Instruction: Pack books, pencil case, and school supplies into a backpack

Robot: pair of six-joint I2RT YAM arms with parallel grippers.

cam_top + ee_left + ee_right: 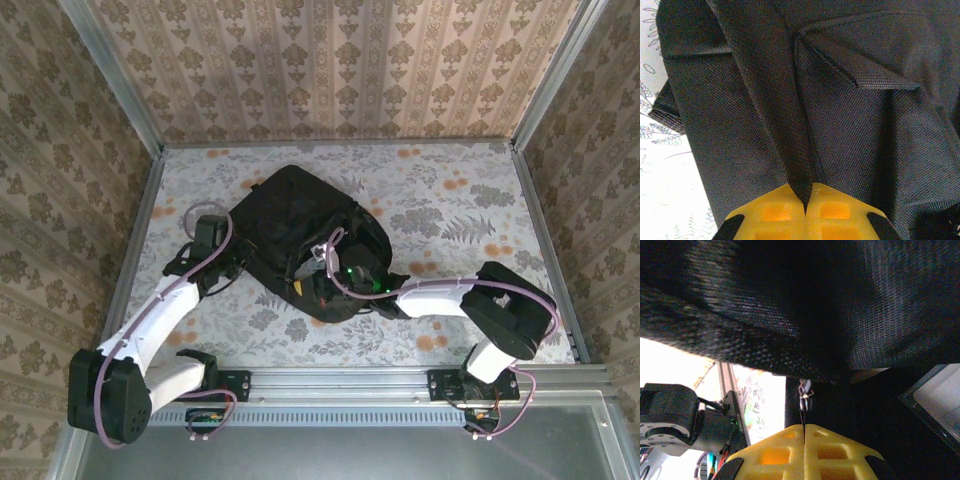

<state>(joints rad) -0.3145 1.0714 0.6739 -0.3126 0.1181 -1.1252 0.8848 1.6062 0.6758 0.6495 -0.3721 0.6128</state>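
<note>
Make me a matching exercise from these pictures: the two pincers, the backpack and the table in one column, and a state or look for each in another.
1 left pincer
2 right pincer
3 backpack
4 table

A floral print
B shut on a metal zip pull
C black, lying mid-table
D shut on a fold of backpack fabric

Pairs: 1-D, 2-B, 3-C, 4-A

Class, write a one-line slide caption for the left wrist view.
Left claw pinching a fold of the black backpack, floral table at left.

Backpack point(290, 215) w/ L pincer point(238, 262) at edge, R pincer point(318, 278) inside.
</note>
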